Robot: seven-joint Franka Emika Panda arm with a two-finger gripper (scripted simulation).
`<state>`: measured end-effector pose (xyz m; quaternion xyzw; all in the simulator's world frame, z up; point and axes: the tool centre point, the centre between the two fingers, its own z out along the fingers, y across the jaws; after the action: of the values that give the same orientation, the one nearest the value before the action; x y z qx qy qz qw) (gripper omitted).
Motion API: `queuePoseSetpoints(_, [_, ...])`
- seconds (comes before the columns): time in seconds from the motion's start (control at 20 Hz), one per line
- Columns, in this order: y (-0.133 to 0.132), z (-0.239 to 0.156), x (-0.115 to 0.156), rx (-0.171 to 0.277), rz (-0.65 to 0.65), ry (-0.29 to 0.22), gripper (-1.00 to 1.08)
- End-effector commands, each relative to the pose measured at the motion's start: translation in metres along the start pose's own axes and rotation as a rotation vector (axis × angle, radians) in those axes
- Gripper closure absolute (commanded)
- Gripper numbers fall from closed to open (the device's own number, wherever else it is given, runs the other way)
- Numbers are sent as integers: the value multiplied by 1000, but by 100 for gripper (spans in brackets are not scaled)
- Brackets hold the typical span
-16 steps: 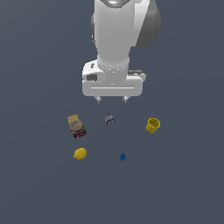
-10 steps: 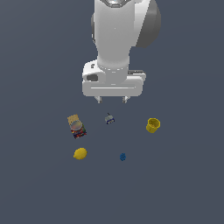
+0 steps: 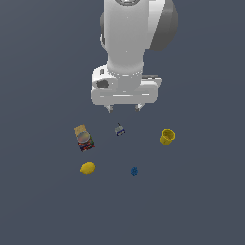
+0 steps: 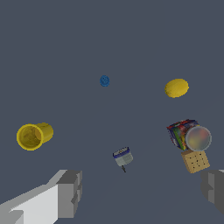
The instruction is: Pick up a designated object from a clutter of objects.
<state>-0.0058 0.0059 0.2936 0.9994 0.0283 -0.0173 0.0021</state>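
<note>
My pincer [image 3: 124, 108] hangs released and empty above the tabletop [image 3: 201, 201], and the lemon [image 3: 87, 168] lies well off toward the exterior view's lower left, past the box [image 3: 83, 138].

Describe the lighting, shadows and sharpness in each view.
Exterior view: flat, even light, no cast shadows under the lemon or yellow cup; edges crisp. Wrist view: equally shadowless, with the small grey-blue item sharp and the gripper fingers cut off by the frame; no blur or glare.
</note>
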Motion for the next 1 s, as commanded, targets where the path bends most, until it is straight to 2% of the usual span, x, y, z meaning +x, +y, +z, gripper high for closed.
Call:
queuePoseSetpoints(0.0, [2,2,2,1,6,0,-92])
queuePoseSetpoints(0.5, [25,29,30,12,82,5,-92])
queuePoseSetpoints(0.95, [73,86,73,22,224,15,-92])
